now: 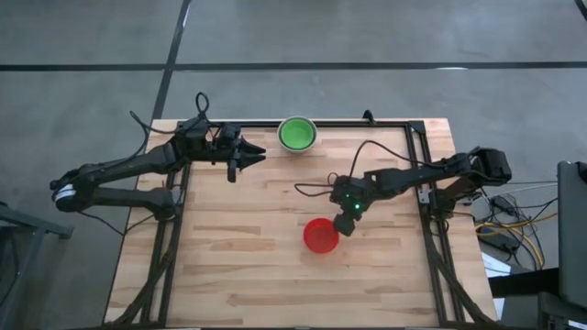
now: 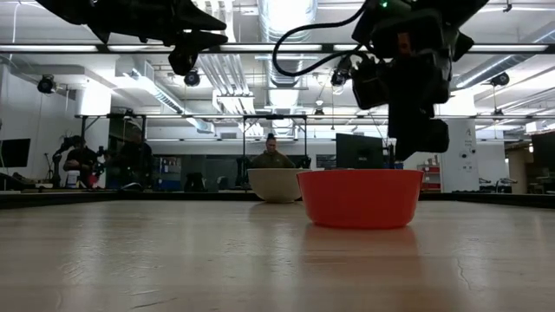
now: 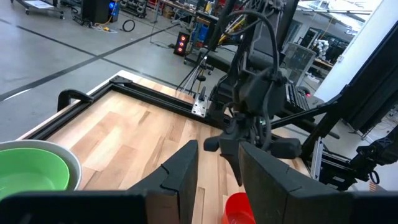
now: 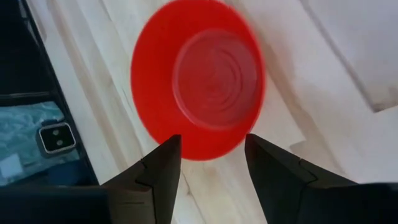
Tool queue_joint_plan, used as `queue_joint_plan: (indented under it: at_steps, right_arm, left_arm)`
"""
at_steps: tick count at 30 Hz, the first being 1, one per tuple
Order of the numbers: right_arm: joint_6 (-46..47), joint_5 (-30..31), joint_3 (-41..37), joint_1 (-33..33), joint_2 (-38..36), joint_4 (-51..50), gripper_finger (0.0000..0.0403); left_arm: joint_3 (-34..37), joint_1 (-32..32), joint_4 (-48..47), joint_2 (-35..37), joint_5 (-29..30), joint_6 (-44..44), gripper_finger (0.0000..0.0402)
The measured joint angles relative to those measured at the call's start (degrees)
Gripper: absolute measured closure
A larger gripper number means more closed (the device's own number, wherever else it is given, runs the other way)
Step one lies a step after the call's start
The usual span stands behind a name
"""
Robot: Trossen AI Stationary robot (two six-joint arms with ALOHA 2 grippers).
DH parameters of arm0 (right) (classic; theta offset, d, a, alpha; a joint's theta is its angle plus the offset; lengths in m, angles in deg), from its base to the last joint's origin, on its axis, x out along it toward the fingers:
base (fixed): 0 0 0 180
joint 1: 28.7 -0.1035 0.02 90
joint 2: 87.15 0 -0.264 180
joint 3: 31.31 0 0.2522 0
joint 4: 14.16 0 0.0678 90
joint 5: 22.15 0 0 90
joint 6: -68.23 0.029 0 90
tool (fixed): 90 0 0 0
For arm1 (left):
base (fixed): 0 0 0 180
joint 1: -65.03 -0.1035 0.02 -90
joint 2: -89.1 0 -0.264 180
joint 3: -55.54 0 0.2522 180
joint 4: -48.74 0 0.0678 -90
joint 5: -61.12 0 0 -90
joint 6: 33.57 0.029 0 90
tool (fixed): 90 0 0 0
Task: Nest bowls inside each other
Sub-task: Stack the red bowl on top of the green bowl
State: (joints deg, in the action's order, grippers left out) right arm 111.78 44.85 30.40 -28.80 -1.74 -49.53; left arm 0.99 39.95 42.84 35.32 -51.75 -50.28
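A red bowl [image 1: 321, 236] stands upright on its base on the wooden table, right of centre; it fills the upper middle of the right wrist view [image 4: 199, 78]. My right gripper [image 4: 211, 146] is open, slanting down just above the bowl's right rim [image 2: 408, 173], the rim running across in front of both fingertips, touching nothing that I can see. A green bowl [image 1: 296, 134] sits nested in a light grey bowl [image 3: 73, 163] at the table's far edge. My left gripper [image 1: 255, 157] hovers open and level, high to the left of that pair, with nothing between its fingers.
A black metal frame [image 1: 417, 174] runs along the table's edges. Cables [image 1: 362, 151] trail from the right arm over the table. Bare wood lies left of and in front of the red bowl. People [image 2: 272, 156] sit in the room beyond the far edge.
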Motion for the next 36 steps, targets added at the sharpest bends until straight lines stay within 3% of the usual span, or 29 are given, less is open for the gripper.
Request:
queue_joint_plan:
  at_steps: [30,36]
  right_arm:
    - [5.54,0.2,-4.58,-2.13,0.02,5.02,0.0232]
    - [8.01,-0.33,-7.78,-2.77,0.01,11.74,0.023]
  left_arm:
    - [0.0,-0.01,0.0,0.0,0.0,0.0,0.028]
    - [0.0,-0.01,0.0,0.0,0.0,0.0,0.028]
